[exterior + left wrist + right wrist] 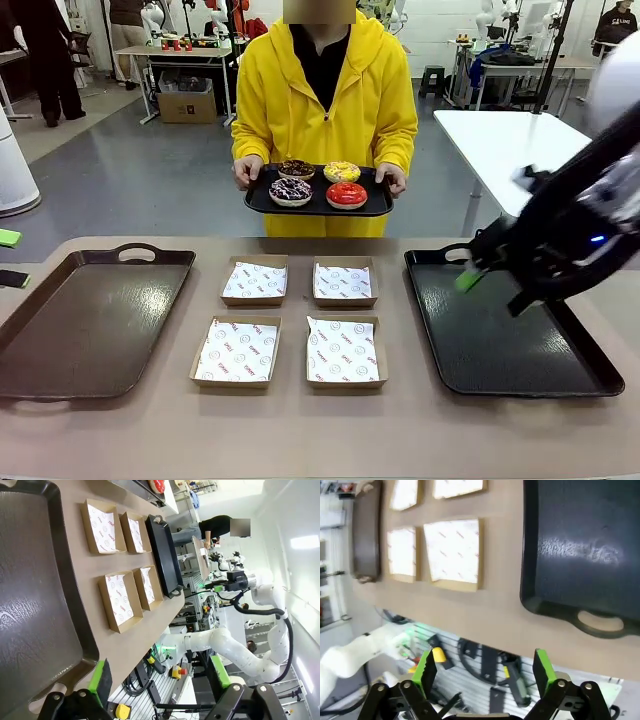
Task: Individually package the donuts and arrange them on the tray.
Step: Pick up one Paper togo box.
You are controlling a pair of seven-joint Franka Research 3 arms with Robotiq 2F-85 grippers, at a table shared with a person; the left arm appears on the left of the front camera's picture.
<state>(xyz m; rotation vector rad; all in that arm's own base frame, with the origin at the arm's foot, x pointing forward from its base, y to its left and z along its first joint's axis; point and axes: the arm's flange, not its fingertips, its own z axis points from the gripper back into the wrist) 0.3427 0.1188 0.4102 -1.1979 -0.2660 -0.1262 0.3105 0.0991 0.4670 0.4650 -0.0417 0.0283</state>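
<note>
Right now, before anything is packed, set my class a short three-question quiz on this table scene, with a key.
1. How many donuts lie on the tray that the person holds?
2. True or false: the left gripper and the right gripper are both open.
3. Which does the right arm hang over? A the brown tray; B the black tray on the table; C a box.
Key: 1 four; 2 true; 3 B.
</note>
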